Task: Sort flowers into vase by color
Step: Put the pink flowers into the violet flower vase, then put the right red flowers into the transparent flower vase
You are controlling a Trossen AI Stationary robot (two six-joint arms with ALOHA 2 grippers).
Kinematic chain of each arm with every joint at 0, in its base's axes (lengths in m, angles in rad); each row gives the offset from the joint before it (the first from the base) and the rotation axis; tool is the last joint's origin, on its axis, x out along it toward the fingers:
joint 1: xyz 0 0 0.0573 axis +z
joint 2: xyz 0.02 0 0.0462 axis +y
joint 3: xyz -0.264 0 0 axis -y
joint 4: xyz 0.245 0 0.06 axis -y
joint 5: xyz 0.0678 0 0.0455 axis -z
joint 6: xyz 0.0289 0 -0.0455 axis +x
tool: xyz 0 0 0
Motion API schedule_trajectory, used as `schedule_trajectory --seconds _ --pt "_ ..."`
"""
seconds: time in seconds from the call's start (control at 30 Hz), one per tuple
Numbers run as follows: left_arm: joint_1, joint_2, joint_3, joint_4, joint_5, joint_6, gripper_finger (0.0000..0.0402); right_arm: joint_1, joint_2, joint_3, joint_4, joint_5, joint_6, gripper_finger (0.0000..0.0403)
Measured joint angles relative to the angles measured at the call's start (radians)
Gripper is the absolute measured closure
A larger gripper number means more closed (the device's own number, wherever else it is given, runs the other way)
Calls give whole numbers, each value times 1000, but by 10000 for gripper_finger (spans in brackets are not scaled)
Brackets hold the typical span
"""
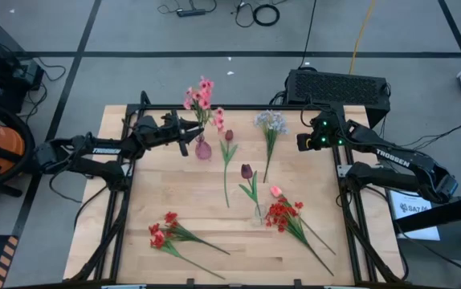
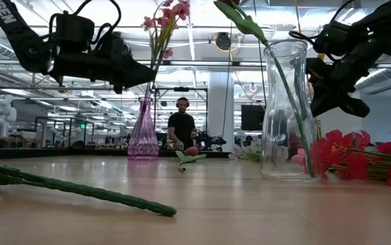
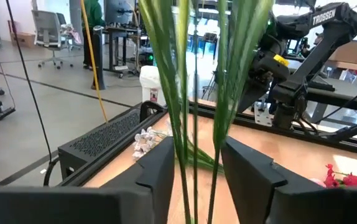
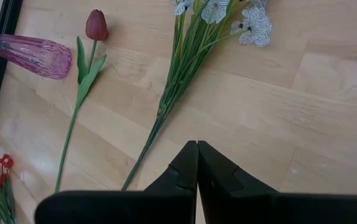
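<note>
Two vases: pink vase (image 1: 203, 148) upper centre holding one pink spray (image 1: 201, 98), clear vase (image 1: 257, 213) lower centre holding a maroon tulip (image 1: 246, 171). Loose on the table (image 1: 359, 249): two red clusters (image 1: 163, 231) along the bottom, one tulip, one pale sprig (image 1: 271, 122). Left gripper (image 3: 195, 163) released, fingers apart around the spray's stems; right gripper (image 4: 197, 163) clenched, empty, upper right.

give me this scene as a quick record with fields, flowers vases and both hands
pink vase: upright, holds the pink sprays
clear vase: upright, holds one stem, a maroon tulip
on table: second maroon tulip, pale blue-white sprig, two red clusters
left hand: open, fingers either side of the pink sprays' stalks above the pink vase
right hand: shut, empty, above the table near the sprig's stalks
</note>
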Motion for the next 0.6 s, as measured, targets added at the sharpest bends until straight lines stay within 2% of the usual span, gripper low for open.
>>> schedule_trajectory --seconds 0.27,0.6 --pt "0 -88 0 -34 -1 30 240 0 0 0 0 0 0 403" --pt "0 -306 1 -373 -34 54 240 0 0 0 0 21 4 403"
